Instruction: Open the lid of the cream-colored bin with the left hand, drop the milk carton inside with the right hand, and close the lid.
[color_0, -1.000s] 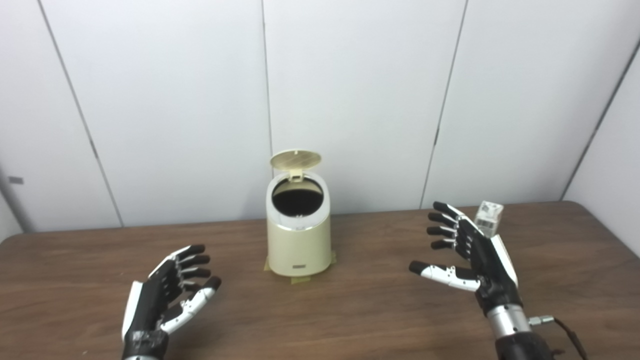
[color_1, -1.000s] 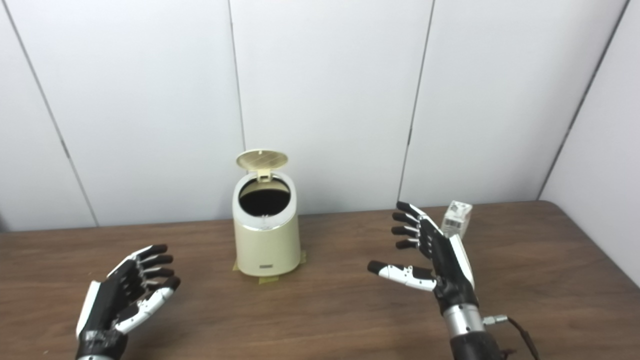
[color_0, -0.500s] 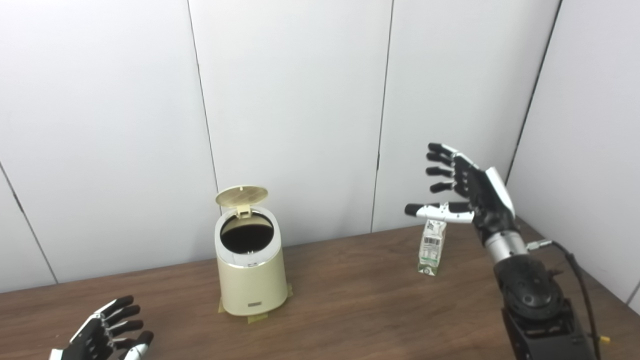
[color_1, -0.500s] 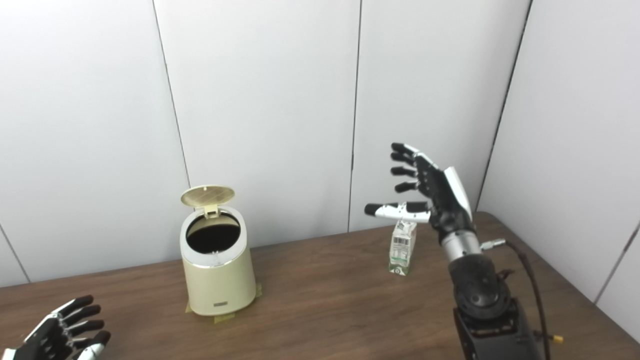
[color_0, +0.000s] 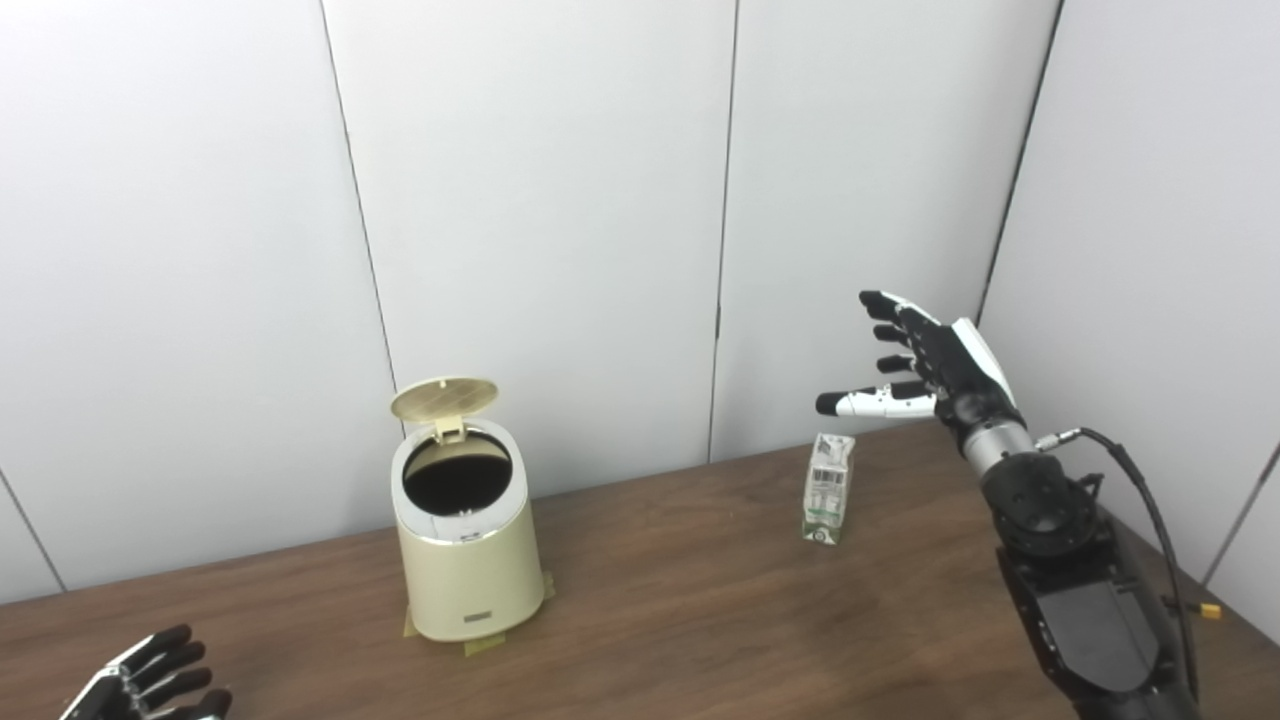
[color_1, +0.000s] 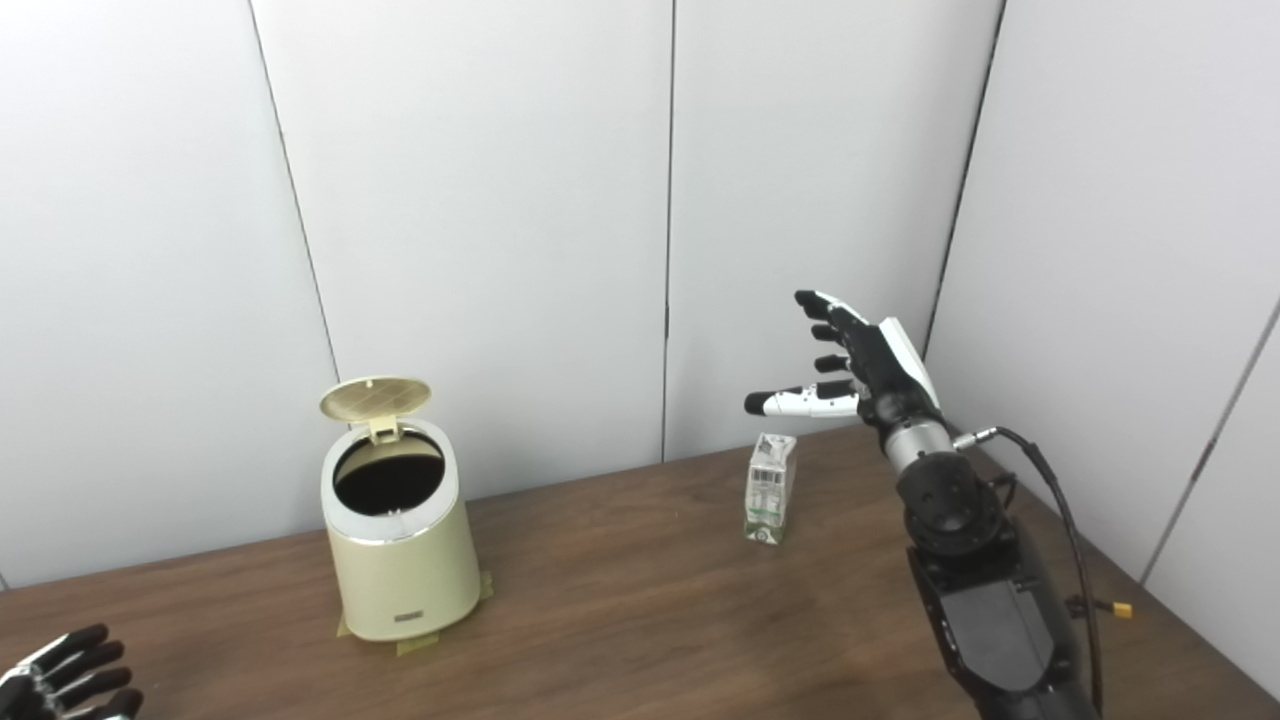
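Brown table (color_0: 700, 620): milk carton (color_0: 828, 488) upright, gable prob. up.

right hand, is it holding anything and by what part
Nothing. The right hand is open, raised above the milk carton, which stands alone on the table.

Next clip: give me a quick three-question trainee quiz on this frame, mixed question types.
1. True or false: the lid of the cream-colored bin stands open.
2. The milk carton is: A) inside the bin, B) upright on the table, C) held by the right robot hand.
3. Fill in: the left robot hand sits low at the picture's bottom ____ corner.

Key: 1 true; 2 B; 3 left.
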